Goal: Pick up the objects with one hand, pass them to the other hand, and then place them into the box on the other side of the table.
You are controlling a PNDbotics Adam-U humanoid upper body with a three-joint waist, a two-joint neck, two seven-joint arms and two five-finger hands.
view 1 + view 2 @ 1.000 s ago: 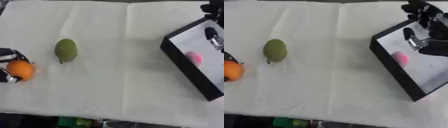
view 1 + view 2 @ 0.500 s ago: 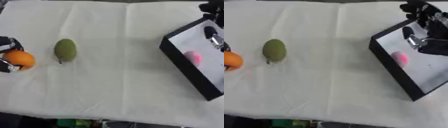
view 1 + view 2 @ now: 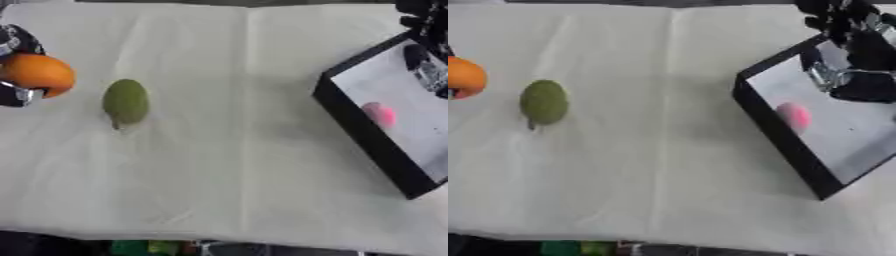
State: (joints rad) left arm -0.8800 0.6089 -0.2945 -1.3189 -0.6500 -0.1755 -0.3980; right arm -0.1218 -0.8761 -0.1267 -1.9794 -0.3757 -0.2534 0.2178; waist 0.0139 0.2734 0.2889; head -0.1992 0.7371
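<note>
At the left edge of the left eye view my left hand [image 3: 12, 70] is shut on an orange fruit [image 3: 37, 75], holding it above the cloth. A green pear-shaped fruit [image 3: 125, 101] lies on the cloth just right of it. On the right stands a black box with a pale floor [image 3: 785, 135], and a pink object [image 3: 795, 116] lies inside. My right hand [image 3: 857, 62] hangs over the far end of that box; I cannot make out how its fingers stand.
A cream cloth [image 3: 236, 150] covers the table, creased down the middle. The table's near edge [image 3: 219, 240] runs along the bottom, with dark floor and something green [image 3: 144, 247] below it.
My left hand has lifted the orange fruit up and away from the near edge. The green fruit, the box and my right hand have stayed where they were.
</note>
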